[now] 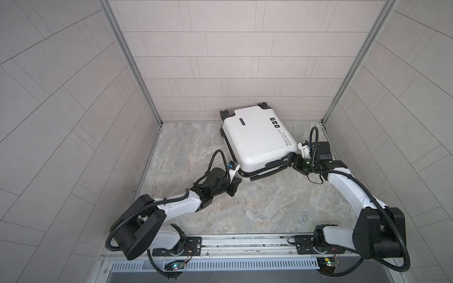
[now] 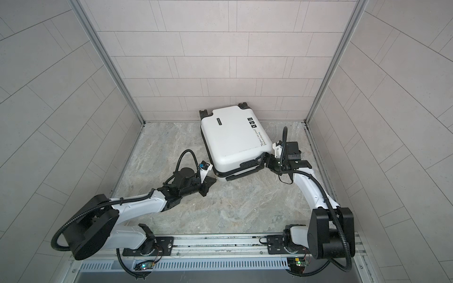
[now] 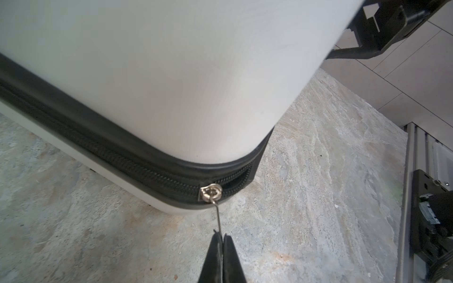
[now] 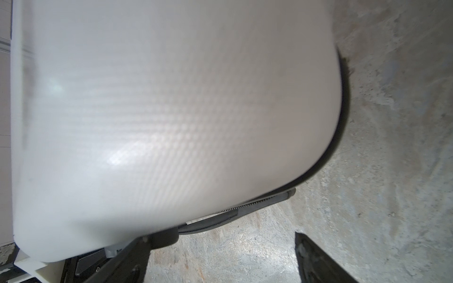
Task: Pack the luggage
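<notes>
Luggage (image 1: 257, 139) zipper pull (image 3: 219, 218) in left gripper (image 3: 221, 239)

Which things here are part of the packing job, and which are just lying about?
Job: suitcase, lid down, partly zipped; zipper pull, pinched by left gripper; right gripper, open at the suitcase's handle end.
Lying about: nothing loose shows; only tabletop, tiled walls, rail.

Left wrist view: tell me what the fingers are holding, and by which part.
The left gripper grips the zipper pull of the luggage, by the free end of its thin wire.
</notes>
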